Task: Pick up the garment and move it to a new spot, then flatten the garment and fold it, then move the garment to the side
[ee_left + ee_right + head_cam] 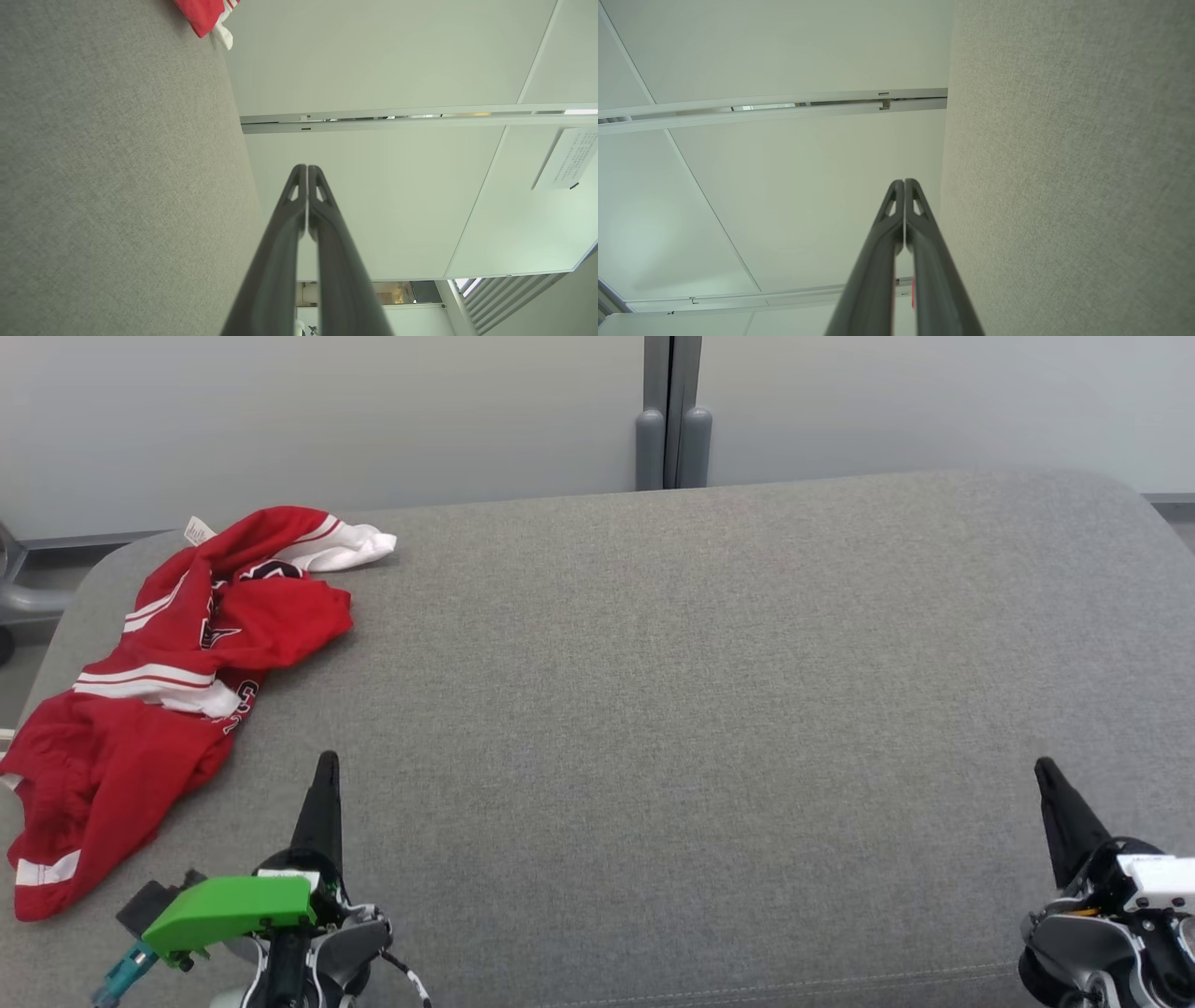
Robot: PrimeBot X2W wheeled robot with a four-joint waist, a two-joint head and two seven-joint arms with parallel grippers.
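Red garment (168, 653) with white stripes, lying crumpled at the far left corner of the grey fabric-covered desk (700, 709). Left tool (327, 767) near its edge, right tool (1046, 770) well apart; both have fingers pressed together, holding nothing. Grey post (672, 429) behind the desk.

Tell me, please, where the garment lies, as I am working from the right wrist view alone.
Observer: The crumpled red garment with white stripes lies at the far left of the grey fabric surface, close to its left edge.
Operator: Thank you. How does the left pincer stand?
Observer: The left pincer is shut and empty, apart from the garment, with bare fabric between them.
Operator: Is the garment lying flat?
Observer: No, it is bunched, and a small white tag shows at its far end.
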